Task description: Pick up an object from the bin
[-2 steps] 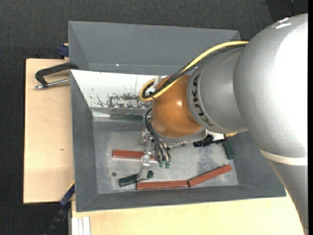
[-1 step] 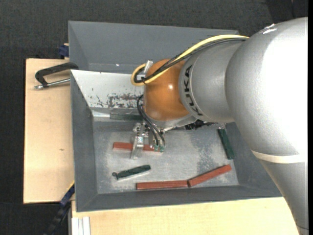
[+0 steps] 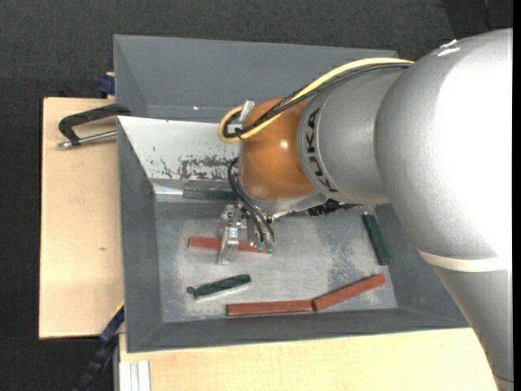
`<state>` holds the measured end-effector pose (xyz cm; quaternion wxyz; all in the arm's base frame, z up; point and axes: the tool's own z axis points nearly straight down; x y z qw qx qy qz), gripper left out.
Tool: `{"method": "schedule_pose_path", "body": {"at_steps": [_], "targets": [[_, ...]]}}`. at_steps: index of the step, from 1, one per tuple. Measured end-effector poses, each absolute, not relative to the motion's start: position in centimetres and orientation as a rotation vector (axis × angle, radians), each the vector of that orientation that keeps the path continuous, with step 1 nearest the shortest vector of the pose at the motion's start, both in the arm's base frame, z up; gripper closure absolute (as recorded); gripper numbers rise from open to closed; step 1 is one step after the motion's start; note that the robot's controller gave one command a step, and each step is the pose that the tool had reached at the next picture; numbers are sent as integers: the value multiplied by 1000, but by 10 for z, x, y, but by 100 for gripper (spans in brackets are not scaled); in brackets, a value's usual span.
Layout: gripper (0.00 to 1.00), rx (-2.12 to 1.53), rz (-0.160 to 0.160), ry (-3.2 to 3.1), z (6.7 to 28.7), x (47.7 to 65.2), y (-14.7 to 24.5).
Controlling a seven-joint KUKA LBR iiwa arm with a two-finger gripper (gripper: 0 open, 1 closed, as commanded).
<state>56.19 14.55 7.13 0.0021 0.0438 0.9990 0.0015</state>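
Just left of the hand [image 3: 234, 241], a short flat red plastic strip [image 3: 202, 243] lies on the floor of the grey metal bin [image 3: 326, 259] and runs under the hand, which sits low over it. Whether the hand is wide or narrow I cannot tell. Below the hand lies a dark green stick [image 3: 220, 286], and below-right a long reddish-brown bar [image 3: 269, 306]. Nothing looks lifted yet, so gripping and raising remain.

A dark, finely textured floor covering [image 3: 244, 6] lay around the grey metal bin [image 3: 134, 243], showing beyond the far rim and to the left of the gripper [image 3: 229, 247]. The sloped bin wall [image 3: 171, 141] behind the gripper reflected light as a bright, pale patch. The bin floor in front of the gripper was evenly lit.
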Motion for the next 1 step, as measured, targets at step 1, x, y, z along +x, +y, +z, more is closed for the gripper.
{"method": "schedule_pose_path", "body": {"at_steps": [1], "targets": [[100,60,3,3136,210,549,142]]}}
